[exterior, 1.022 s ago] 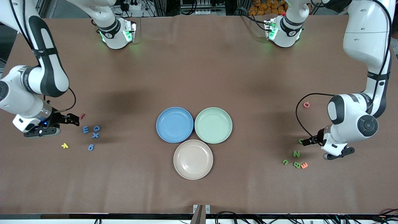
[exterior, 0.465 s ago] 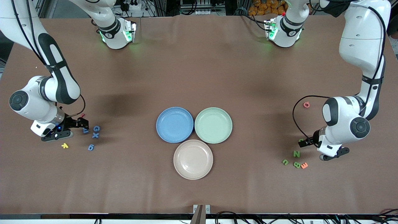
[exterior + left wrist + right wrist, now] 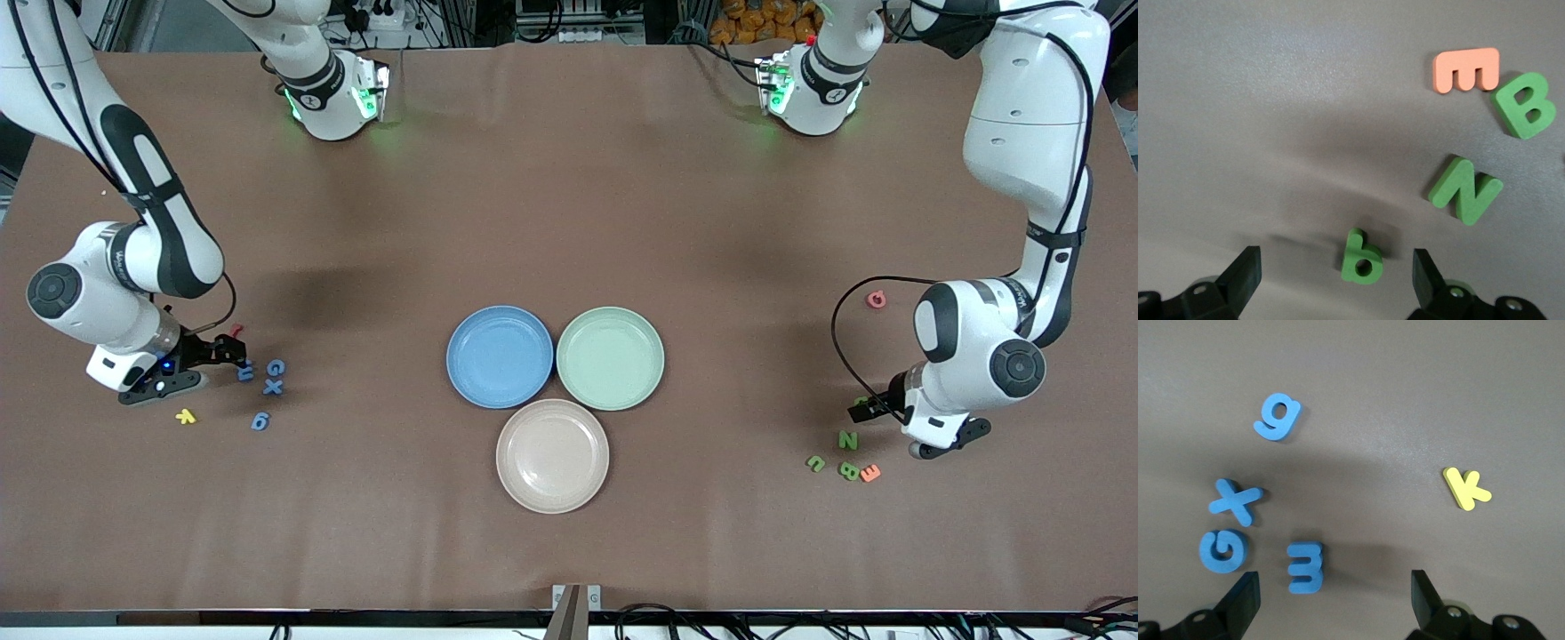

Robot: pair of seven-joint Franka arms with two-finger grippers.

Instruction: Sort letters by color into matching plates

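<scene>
The blue plate (image 3: 500,356) and the pale green plate (image 3: 610,358) lie side by side mid-table, both bare. Several blue letters lie toward the right arm's end: an E (image 3: 1305,568), G (image 3: 276,367), X (image 3: 273,387) and a small g (image 3: 260,421). My right gripper (image 3: 231,353) hangs open low over the E (image 3: 245,372), which shows between its fingers (image 3: 1245,597). Toward the left arm's end lie green letters: a b (image 3: 1361,257), N (image 3: 847,439), U (image 3: 815,462) and B (image 3: 849,470). My left gripper (image 3: 867,408) is open low over the b, fingers (image 3: 1425,273) on either side of it.
A beige plate (image 3: 552,455) lies nearer the camera than the two coloured plates. A yellow K (image 3: 185,415) and a red piece (image 3: 236,332) lie by the blue letters. An orange E (image 3: 870,473) and a pink piece (image 3: 877,300) lie by the green ones.
The right gripper has moved over the blue E, which it now partly covers. The left gripper has shifted slightly toward the table's middle over the green b. Both stayed open.
</scene>
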